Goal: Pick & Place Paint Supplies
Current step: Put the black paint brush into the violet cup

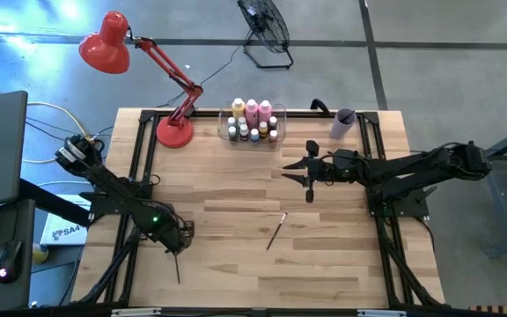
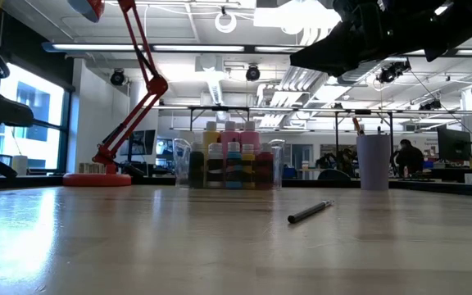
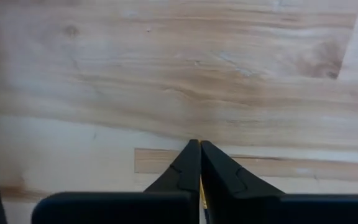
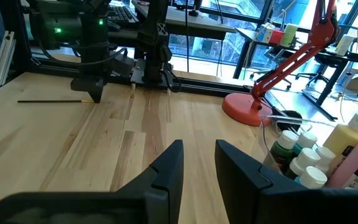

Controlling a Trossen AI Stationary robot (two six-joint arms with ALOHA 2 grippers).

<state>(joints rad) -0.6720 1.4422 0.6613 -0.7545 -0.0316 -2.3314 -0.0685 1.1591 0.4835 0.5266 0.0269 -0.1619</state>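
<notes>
My left gripper (image 1: pixel 179 246) stands at the table's near left, pointing down, shut on one end of a thin dark paintbrush (image 1: pixel 178 269) that lies on the wood. A second paintbrush (image 1: pixel 276 231) lies flat near the table's middle, touched by nothing. The pink and yellow paint bottles (image 1: pixel 252 110) and the tiny white-capped bottles stand in the clear bin (image 1: pixel 227 132) at the far edge. My right gripper (image 1: pixel 311 172) hovers open above the table right of centre, with nothing between its fingers (image 4: pixel 166 168). My left gripper comes from above, fingers pointing down, and pinches the paintbrush at its far end (image 4: pixel 87 99) between its two closed fingertips (image 3: pixel 191 155). The brush lies flat on the table, the rest of it (image 1: pixel 179 275) reaching toward the near edge.
A lilac cup (image 1: pixel 343 121) stands at the far right, right of the bin. A red desk lamp sits with its base (image 1: pixel 174 132) at the far left and its arm reaching beyond the table. Bare wood lies between the two arms.
</notes>
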